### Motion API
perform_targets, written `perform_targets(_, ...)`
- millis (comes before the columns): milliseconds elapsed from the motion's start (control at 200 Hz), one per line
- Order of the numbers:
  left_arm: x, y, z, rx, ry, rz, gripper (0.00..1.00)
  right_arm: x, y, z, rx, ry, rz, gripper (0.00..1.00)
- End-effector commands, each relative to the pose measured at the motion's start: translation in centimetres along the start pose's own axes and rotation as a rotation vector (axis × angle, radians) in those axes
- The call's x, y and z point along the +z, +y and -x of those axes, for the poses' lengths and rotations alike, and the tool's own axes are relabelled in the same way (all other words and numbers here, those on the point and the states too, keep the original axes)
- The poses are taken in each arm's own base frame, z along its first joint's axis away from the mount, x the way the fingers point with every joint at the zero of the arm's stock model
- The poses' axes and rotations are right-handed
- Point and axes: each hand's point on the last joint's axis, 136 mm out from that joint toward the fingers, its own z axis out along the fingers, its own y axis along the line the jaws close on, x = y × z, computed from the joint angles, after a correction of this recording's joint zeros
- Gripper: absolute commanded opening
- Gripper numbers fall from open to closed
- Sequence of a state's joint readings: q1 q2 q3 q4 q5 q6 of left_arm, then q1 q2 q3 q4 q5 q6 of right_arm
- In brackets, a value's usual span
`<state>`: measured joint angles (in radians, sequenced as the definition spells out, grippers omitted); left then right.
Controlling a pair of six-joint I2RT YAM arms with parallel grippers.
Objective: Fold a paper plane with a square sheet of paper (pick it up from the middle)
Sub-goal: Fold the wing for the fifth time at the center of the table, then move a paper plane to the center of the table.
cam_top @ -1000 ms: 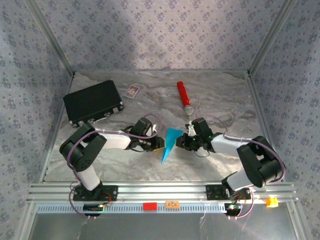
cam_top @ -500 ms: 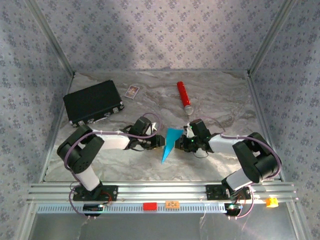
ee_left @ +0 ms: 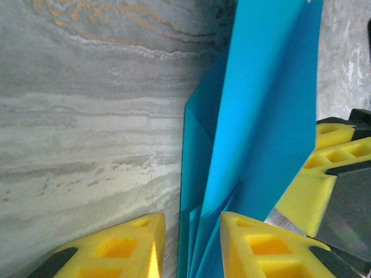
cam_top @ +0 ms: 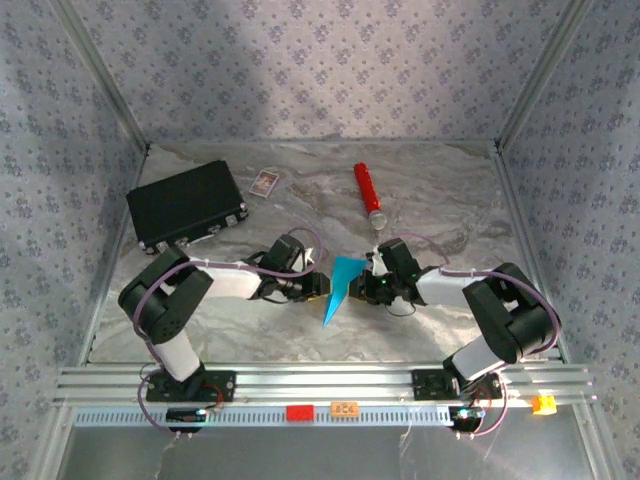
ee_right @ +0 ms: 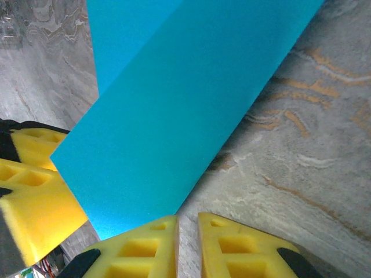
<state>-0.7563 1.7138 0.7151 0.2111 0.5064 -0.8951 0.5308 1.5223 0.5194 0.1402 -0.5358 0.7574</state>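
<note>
- The marble-patterned table (cam_top: 430, 200) sits inside walls covered in flowered paper.
- A black rectangular case (cam_top: 186, 205) lies closed at the far left of the table, set at an angle.
- Both arms reach in to mid-table, and their wrists face each other across the blue paper.
- The left gripper (ee_left: 192, 226) has its yellow fingers a narrow way apart. The folded layers of the paper pass down between them and touch one finger, with a sliver of table showing beside the other. I cannot tell if it is pinching the paper.
- The right gripper (ee_right: 188, 223) is almost closed, with a thin slit of table between the fingers. The paper's lower edge meets one fingertip. I cannot tell if the gripper grips the paper.
- The cyan paper plane (cam_top: 340, 285) is between the two grippers, a slim folded wedge with its tip towards the near edge.
- A red cylinder (cam_top: 368, 193) lies well beyond the grippers.
- A small white card (cam_top: 264, 181) lies just beside the case's far corner.
</note>
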Motion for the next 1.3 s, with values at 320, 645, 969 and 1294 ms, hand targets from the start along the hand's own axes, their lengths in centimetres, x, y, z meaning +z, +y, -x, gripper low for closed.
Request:
perform_targets(320, 1.0, -1.1, -0.3, 0.03, 0.066, -0.046, 0.25, 0.0, 0.5, -0.4, 0.012, 0.015, 0.027, 0.17)
perform_targets(645, 1.4, -1.4, -0.8, 0.048, 0.095, -0.041, 0.22, -0.1, 0.7, -0.7, 0.035, 0.024, 0.057, 0.17)
perform_targets(969, 1.8, -1.9, -1.1, 0.071, 0.114, -0.05, 0.18, 0.1, 0.0, -0.6, 0.071, 0.017, 0.057, 0.17)
perform_targets(1294, 1.2, -2.8, -0.9, 0.106, 0.088, -0.036, 0.08, -0.2, -0.1, -0.2, 0.075, -0.002, 0.051, 0.17)
